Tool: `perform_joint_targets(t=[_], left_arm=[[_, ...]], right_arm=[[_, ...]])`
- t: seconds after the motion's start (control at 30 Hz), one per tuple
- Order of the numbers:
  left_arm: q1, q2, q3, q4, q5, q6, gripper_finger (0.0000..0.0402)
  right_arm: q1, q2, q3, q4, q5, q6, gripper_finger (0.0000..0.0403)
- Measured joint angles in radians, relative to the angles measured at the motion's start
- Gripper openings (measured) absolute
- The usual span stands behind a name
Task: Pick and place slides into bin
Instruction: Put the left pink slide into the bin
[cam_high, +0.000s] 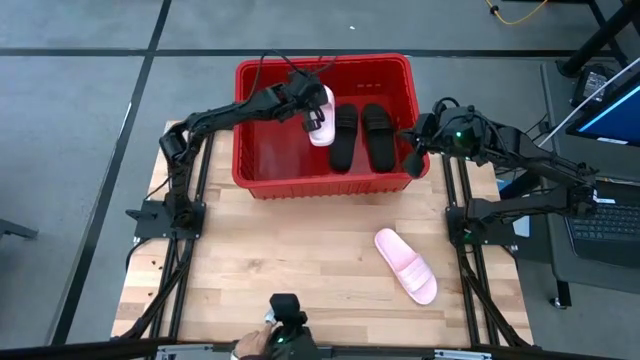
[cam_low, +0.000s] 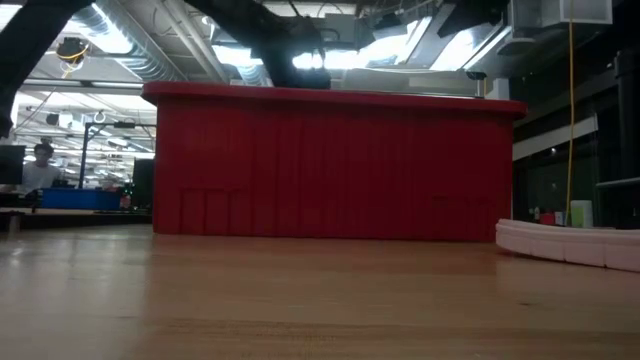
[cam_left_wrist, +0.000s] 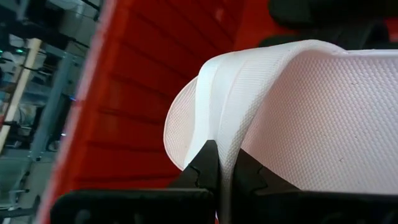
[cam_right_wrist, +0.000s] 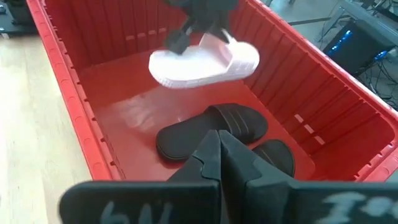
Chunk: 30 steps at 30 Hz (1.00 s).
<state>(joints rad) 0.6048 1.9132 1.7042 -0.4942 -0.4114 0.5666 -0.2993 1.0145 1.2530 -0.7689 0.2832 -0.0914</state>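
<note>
Your pale pink slide (cam_high: 321, 121): textured sole, ribbed strap, pinched tight by the left gripper (cam_high: 308, 112) above the red bin (cam_high: 262, 170); two black slides (cam_high: 362, 136) inside; second pink slide (cam_high: 406, 264) on the table (cam_high: 300, 250); right gripper (cam_high: 413, 150) closed, empty, at the bin's rim.

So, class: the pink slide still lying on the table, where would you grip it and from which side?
Grip the pink slide across its wide strap, coming straight down from above. It lies flat, sole down, on the table with the strap arching up and space around it.
</note>
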Motion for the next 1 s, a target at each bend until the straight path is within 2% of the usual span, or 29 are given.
perform_joint_targets(t=[0.3, 0.6, 0.8, 1.0], left_arm=[[0.006, 0.094, -0.001, 0.003, -0.035, 0.04, 0.0003], [0.023, 0.117, -0.002, -0.007, -0.03, 0.068, 0.0003], [0.047, 0.116, -0.095, 0.068, 0.001, 0.077, 0.0003], [0.044, 0.115, -0.186, 0.213, 0.011, 0.087, 0.0003]], right_arm=[[0.0, 0.0, 0.0, -0.008, 0.0, -0.006, 0.0], [0.0, 0.0, 0.0, -0.011, 0.0, -0.009, 0.0], [0.0, 0.0, 0.0, -0.013, 0.0, -0.015, 0.0], [0.0, 0.0, 0.0, -0.007, 0.0, -0.018, 0.0]])
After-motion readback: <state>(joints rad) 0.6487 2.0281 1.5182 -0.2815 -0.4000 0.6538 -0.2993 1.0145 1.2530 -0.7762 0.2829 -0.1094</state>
